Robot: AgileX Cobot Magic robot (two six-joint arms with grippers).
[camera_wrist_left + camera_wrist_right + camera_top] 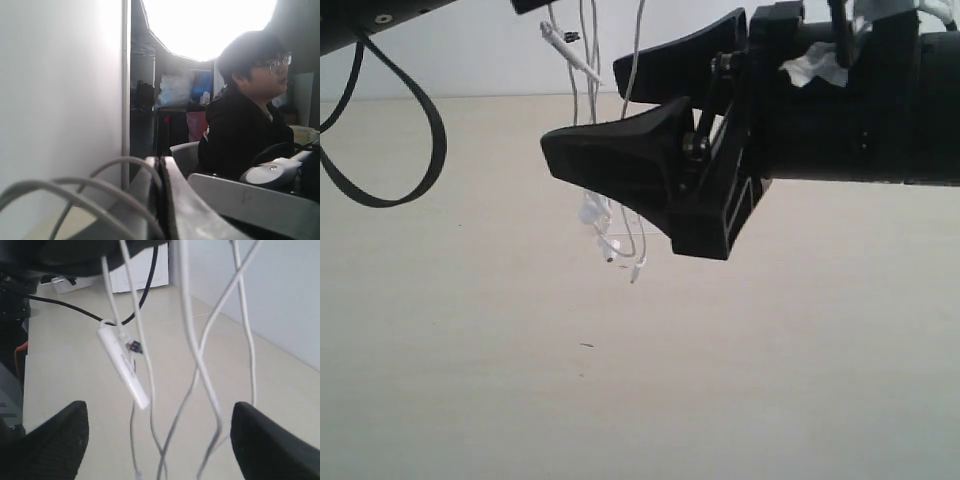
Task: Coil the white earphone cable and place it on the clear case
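The cable (572, 52) is not coiled yet. It hangs in loose strands from the left jaws, which are pressed together on it, over the middle of the worktop (800, 380) toward the far edge. The right jaws stand wide apart around the strands. The case (638, 240), only faint below the hanging ends, seems to carry nothing. Toward the near edge there is much open room.

White earphone cable (572, 54) is hung from top centre of the exterior frame, down between the fingers of the right gripper (582, 110). Its ends are suspended above the table (470, 380), mid-frame.
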